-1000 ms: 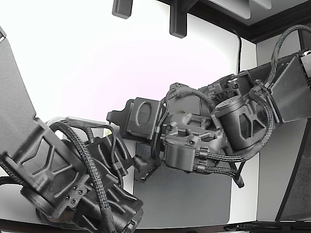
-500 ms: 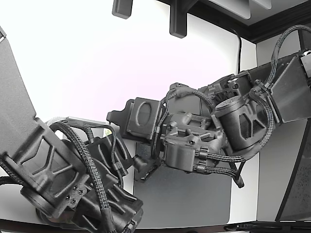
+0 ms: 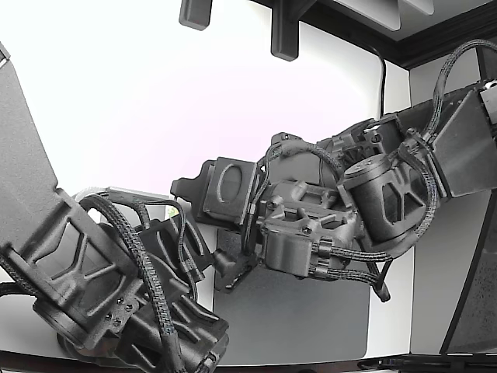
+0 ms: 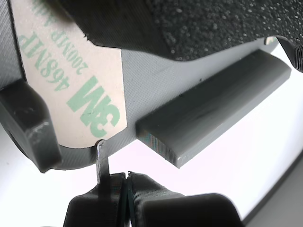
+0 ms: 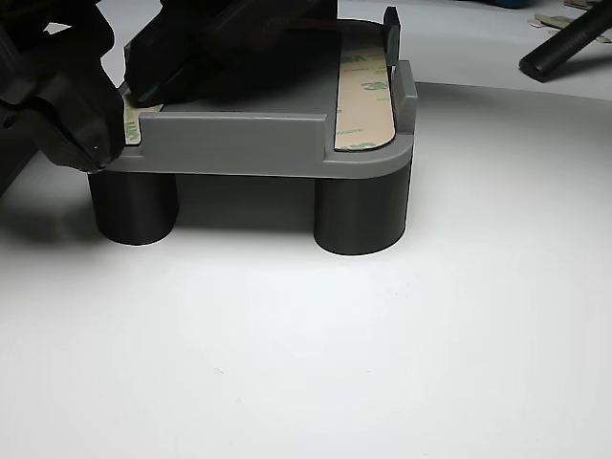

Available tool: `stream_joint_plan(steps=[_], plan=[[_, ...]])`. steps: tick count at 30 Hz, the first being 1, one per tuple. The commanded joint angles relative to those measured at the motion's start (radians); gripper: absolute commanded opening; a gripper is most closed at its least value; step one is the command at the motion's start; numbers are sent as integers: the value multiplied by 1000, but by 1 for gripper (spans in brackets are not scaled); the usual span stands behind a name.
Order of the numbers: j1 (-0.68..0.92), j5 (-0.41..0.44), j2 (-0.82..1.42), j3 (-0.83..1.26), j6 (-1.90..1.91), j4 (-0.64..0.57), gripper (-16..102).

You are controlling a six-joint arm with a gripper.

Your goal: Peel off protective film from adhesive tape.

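In the wrist view a beige liner printed "3M" point(image 4: 80, 80) covers a tape strip on a grey plastic part point(image 4: 142, 71) with a raised rib point(image 4: 213, 104). My gripper point(image 4: 127, 184) sits at the strip's rounded end, jaws pressed together. A thin grey sliver point(image 4: 102, 158) runs from one finger up to the liner's corner; I cannot tell whether it is film or a blade. In the other view the part point(image 5: 239, 143) stands on two dark round feet, and the dark gripper point(image 5: 100, 124) covers its near-left strip point(image 5: 131, 122). A second lined strip point(image 5: 363, 96) lies uncovered.
In the exterior view two black arms point(image 3: 311, 210) point(image 3: 101, 272) crowd over a grey mat point(image 3: 311, 311) on a white table, hiding the part. A black rod point(image 5: 564, 38) lies at the back right of the other view.
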Motion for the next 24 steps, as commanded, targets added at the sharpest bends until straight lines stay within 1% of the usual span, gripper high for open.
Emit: stream_joint_plan(steps=[1,24], plan=[[-6,6,15,-28,-5,-3,-10],[-6,12,8,-32,-8,0,-10]])
